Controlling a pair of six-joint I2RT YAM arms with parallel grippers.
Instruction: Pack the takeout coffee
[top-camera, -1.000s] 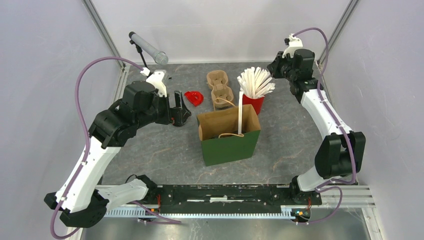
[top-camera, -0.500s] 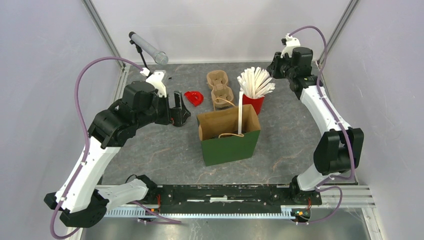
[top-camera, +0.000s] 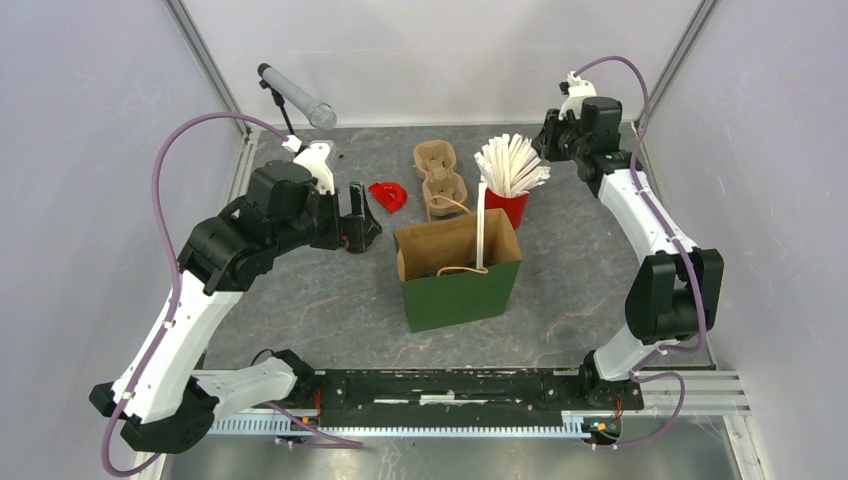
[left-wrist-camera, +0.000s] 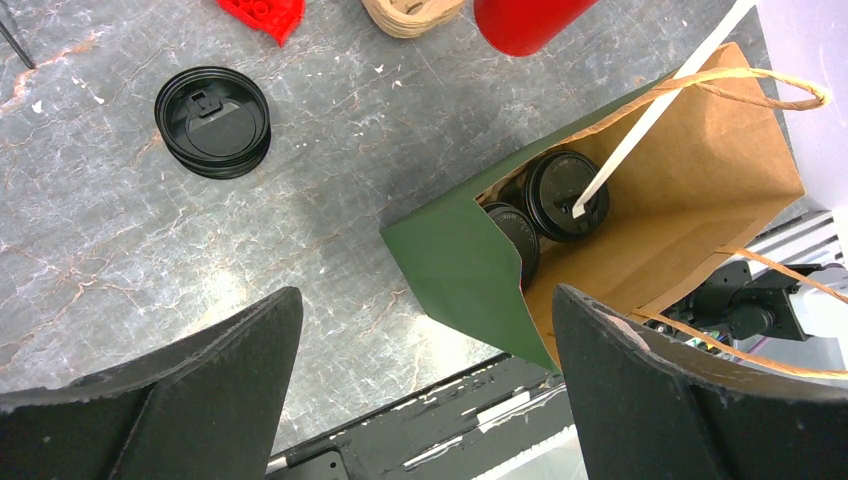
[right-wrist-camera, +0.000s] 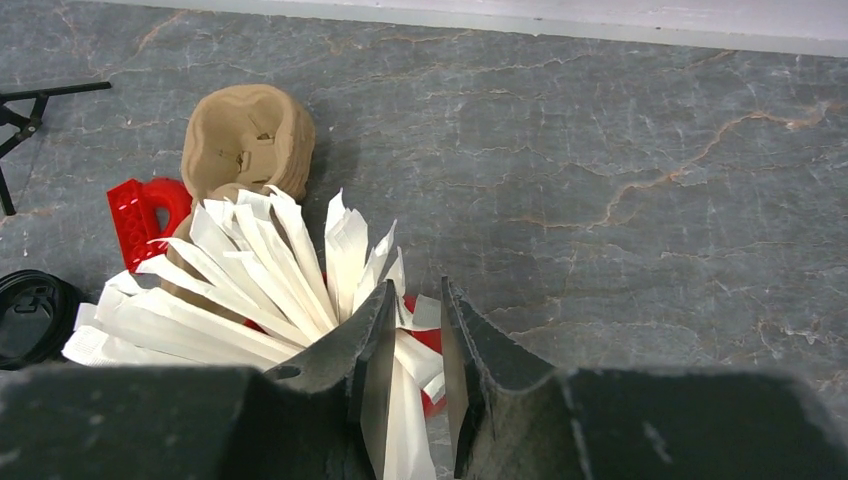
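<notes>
Over the last second the right gripper (right-wrist-camera: 416, 292) has been lowered slightly, and its jaws have been parted from shut to a narrow gap. In the wrist view one wrapped straw from the bunch of straws (top-camera: 512, 163) in the red cup (top-camera: 508, 208) is seen between those jaws; whether it is pinched or only straddled cannot be told. The left gripper (left-wrist-camera: 425, 298) is held wide open and empty above the left half of the table, beside the lids (left-wrist-camera: 212, 121). The bag (top-camera: 460, 290) is stood at the middle of the table with two lidded cups (left-wrist-camera: 566, 193) inside, one with a wrapped straw (top-camera: 481, 225) resting on its lid. A second straw is therefore judged to be the step in hand. No brand, label or legible writing is found on anything.
</notes>
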